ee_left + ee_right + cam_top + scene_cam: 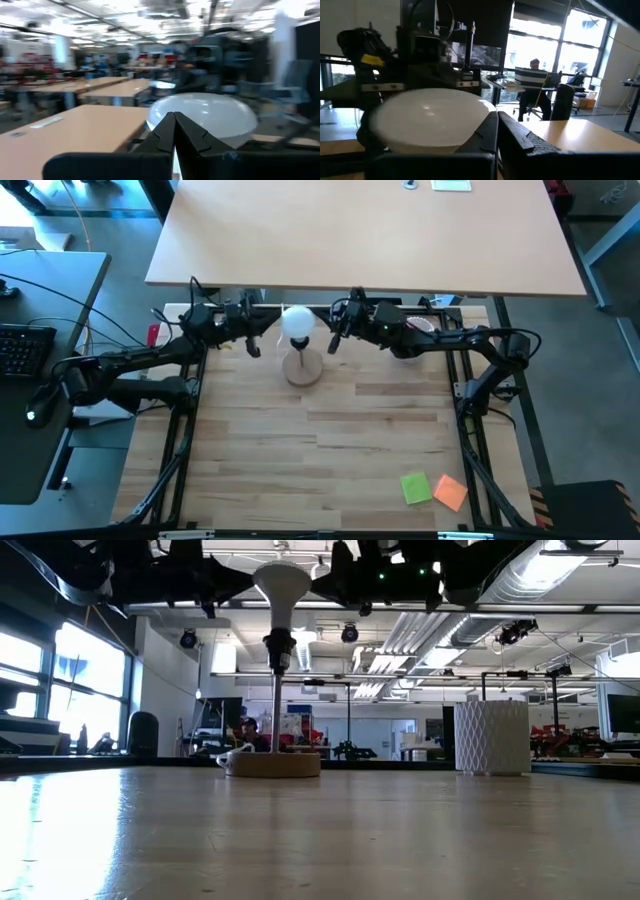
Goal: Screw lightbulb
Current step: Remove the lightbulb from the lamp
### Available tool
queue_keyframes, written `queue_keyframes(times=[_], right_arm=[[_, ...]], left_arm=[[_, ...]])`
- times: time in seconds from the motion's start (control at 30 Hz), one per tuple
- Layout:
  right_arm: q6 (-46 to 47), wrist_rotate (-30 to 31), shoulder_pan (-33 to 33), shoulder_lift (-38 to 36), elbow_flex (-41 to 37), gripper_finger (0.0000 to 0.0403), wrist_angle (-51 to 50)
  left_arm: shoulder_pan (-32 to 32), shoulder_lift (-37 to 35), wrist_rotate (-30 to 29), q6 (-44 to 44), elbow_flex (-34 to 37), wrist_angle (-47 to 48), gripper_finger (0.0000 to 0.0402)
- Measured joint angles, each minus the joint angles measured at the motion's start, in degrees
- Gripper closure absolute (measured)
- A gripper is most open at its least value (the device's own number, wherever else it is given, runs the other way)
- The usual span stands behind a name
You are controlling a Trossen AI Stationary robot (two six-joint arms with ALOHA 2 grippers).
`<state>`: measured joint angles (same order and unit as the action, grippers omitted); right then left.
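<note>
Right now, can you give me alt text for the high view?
A matte white round lightbulb sits atop a round wooden lamp base at the far edge of the pale wood table. The shut left gripper and shut right gripper flank it, apart.

A matte white round lightbulb (297,321) tops a pale tan round wooden lamp base (302,368) on the light, streaky wood-plank counter (330,450), with a green square sticky note (416,488) beside an orange one (451,492), and a white ribbed cup (490,737) behind.
</note>
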<state>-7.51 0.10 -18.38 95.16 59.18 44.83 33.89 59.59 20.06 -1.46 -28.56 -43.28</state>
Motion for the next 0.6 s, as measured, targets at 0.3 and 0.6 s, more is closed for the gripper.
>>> queue_keyframes(times=[0.3, 0.6], right_arm=[[-5.22, 8.47, -2.66, -1.06, 0.00, 0.0402, -1.97], [-9.08, 3.99, 1.02, -9.11, 0.00, 0.0402, -18.02]], left_arm=[[-3.78, -1.31, 1.76, -0.54, -0.04, 2.91, 0.0401], [-3.56, -4.99, -3.55, 2.78, -0.04, 10.14, 0.0401]])
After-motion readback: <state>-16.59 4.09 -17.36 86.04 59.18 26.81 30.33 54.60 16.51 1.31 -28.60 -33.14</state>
